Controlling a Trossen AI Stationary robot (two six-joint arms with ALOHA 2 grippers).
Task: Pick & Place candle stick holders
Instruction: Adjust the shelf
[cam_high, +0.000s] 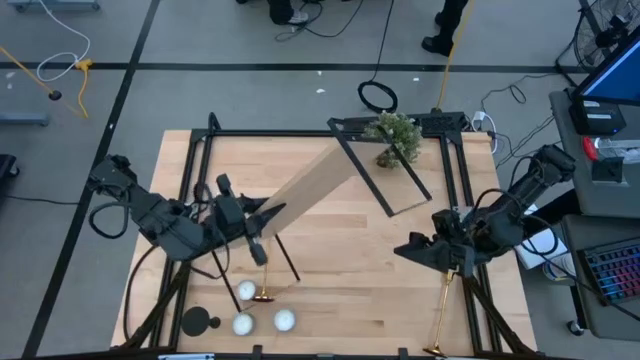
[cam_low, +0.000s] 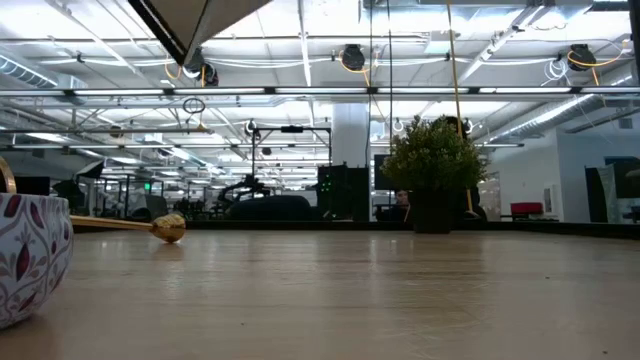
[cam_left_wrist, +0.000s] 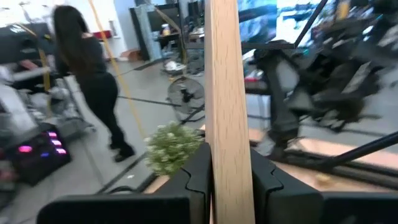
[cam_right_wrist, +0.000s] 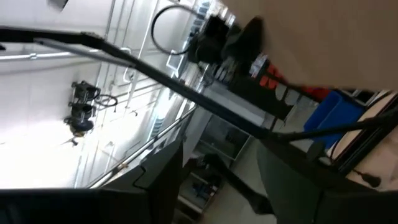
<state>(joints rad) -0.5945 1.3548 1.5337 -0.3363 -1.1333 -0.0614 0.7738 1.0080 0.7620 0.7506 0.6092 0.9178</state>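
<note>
One gold candle stick holder (cam_high: 441, 312) lies near the table's right front corner, just in front of my right arm. A second gold one (cam_high: 262, 290) is at the front left among three white candles, with a black round-based one (cam_high: 197, 322) beside them. The low view shows a gold holder (cam_low: 150, 227) lying on its side. My left gripper (cam_high: 260, 222) is shut on the long wooden black-framed stand (cam_high: 320, 180). My right gripper (cam_high: 408, 248) hangs open by the stand's black frame with nothing between its fingers (cam_right_wrist: 160, 180). My left gripper pinches the stand's wooden plank (cam_left_wrist: 227, 124) between its two fingers (cam_left_wrist: 200, 171), one on each flat face, near the plank's left end. The fingers reach level, and the plank runs on away from them. The held end is raised above the table, and the plank slants toward the far right.
A small potted plant (cam_high: 395, 135) stands at the table's far middle. The stand's black legs (cam_high: 282, 258) and frame bars (cam_high: 385, 185) reach across the table's middle. A patterned bowl (cam_low: 28, 255) sits close to the low camera. A person walks on the floor beyond the table.
</note>
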